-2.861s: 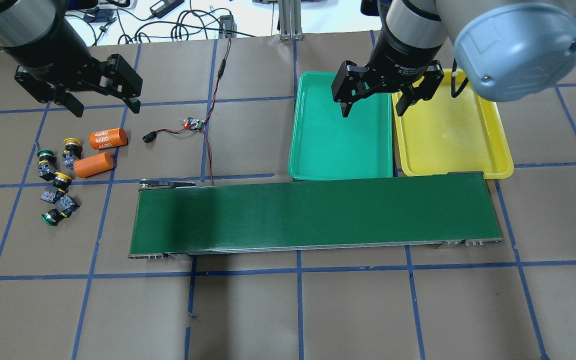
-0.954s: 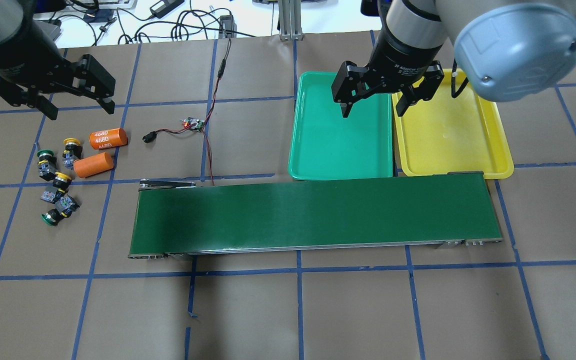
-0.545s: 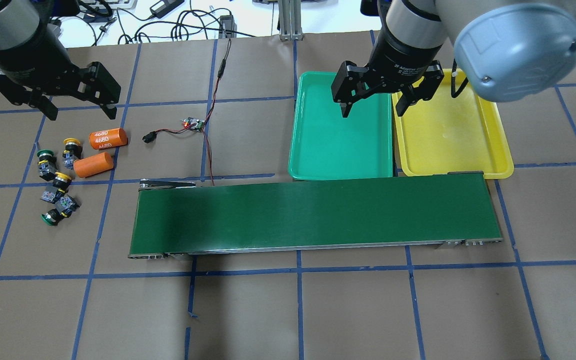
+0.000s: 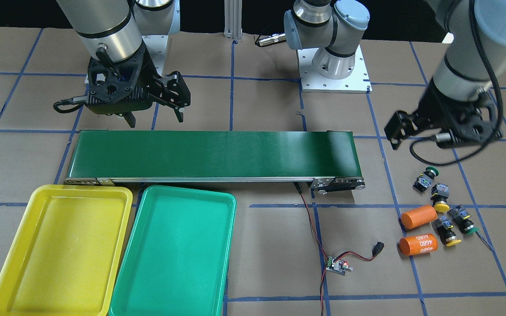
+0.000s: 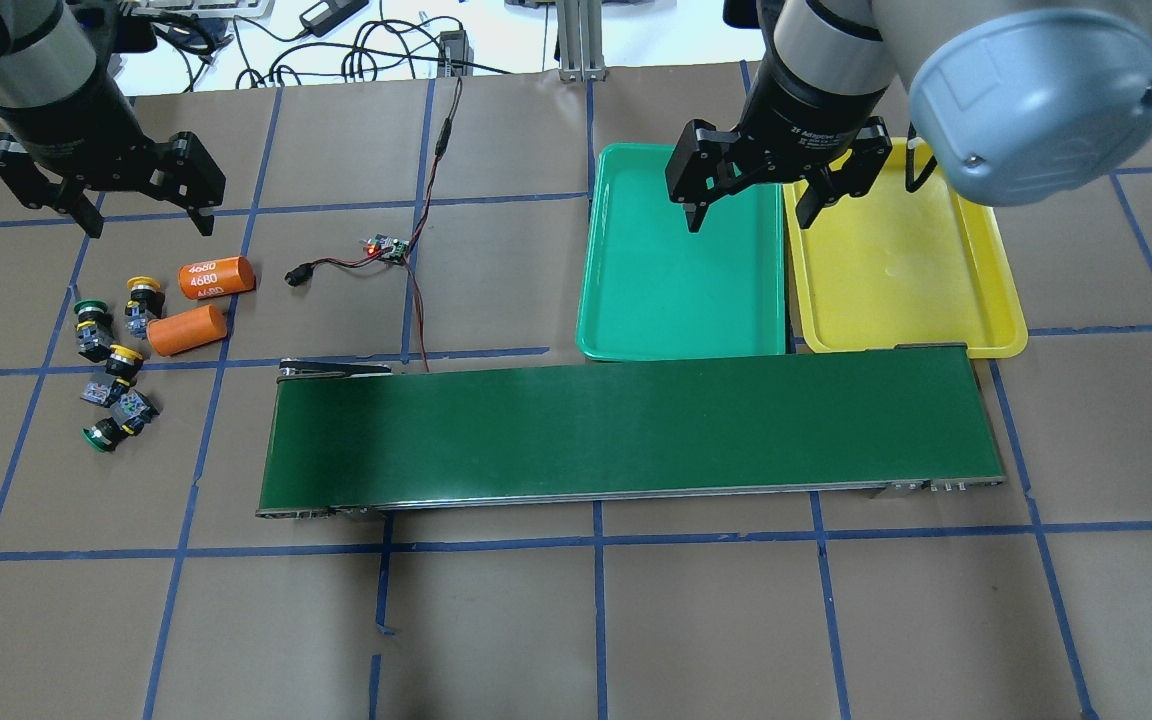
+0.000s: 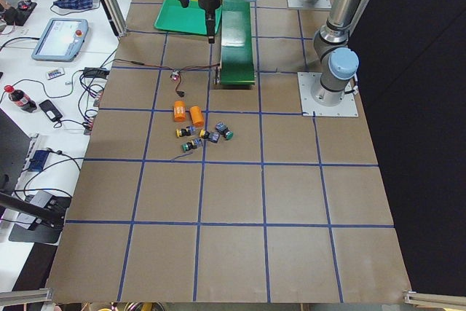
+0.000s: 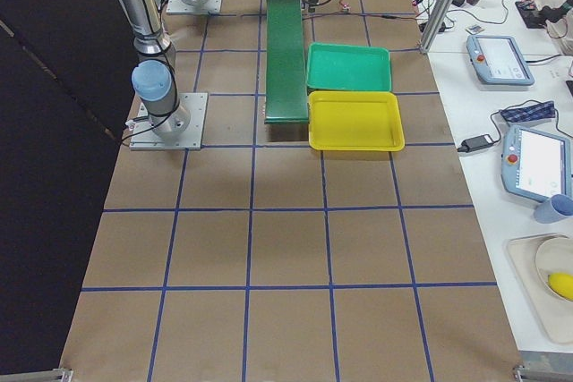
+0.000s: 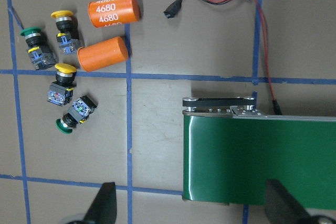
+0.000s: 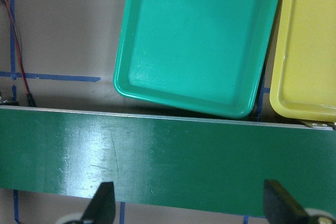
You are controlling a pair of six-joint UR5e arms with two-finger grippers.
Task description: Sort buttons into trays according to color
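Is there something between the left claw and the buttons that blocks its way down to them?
Nothing visible stands between them. The left claw hangs open, apart from the four buttons. Two orange cylinders lie close beside the buttons and may crowd a grasp.

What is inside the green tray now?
Nothing: the green tray shows a bare floor. Overhead, the right end effector covers its far end; the exterior right view shows that bare too.

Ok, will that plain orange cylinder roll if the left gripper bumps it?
Likely: the plain orange cylinder lies on its round side, so it should roll. It looks rigid. It may knock the yellow button beside it.
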